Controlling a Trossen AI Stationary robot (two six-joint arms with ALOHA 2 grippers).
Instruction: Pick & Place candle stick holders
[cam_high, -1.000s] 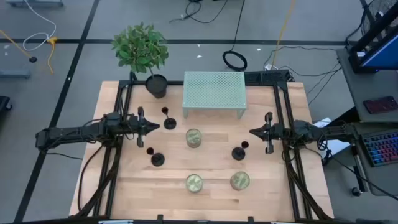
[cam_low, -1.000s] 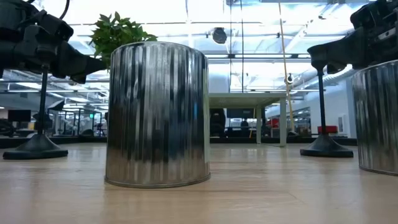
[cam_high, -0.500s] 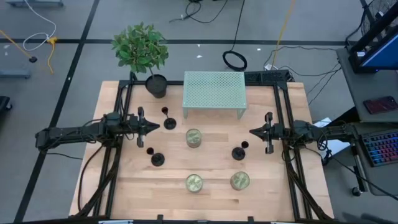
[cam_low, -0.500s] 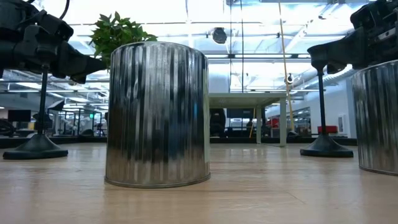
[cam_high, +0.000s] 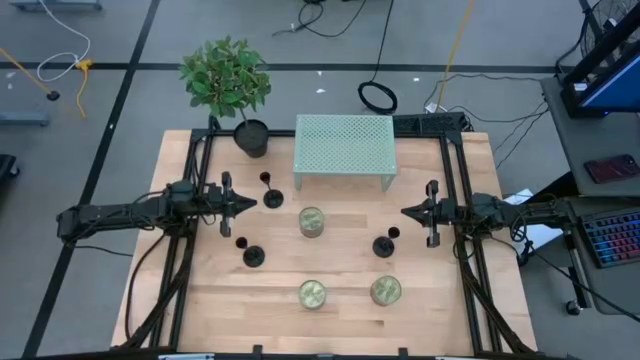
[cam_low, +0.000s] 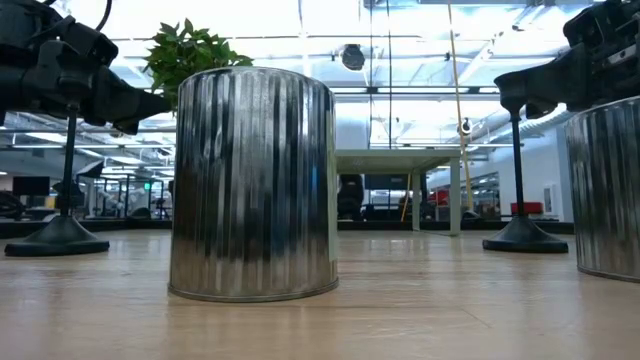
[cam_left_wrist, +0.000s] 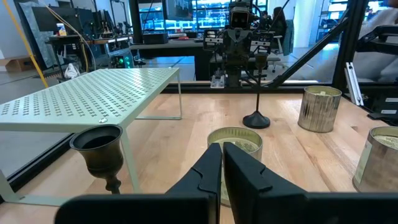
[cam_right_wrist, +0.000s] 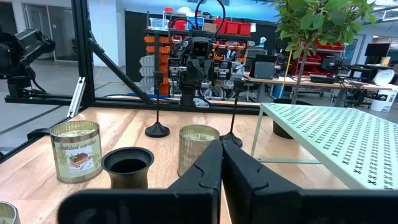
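Hovering with my left gripper (cam_high: 247, 204) and right gripper (cam_high: 405, 211) both clenched empty; three candle stick holders (cam_high: 252, 255) remain unpicked, nothing placed.

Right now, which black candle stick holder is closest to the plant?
The candle stick holder beside the left tool, near the green rack's corner; the other two stand farther forward.

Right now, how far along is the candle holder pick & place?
Nothing looks done: all three candle stick holders stand loose on the table, one at rear left, one front left, one right. Nothing is in hand: the left tool and right tool are shut and empty. All three picks remain.
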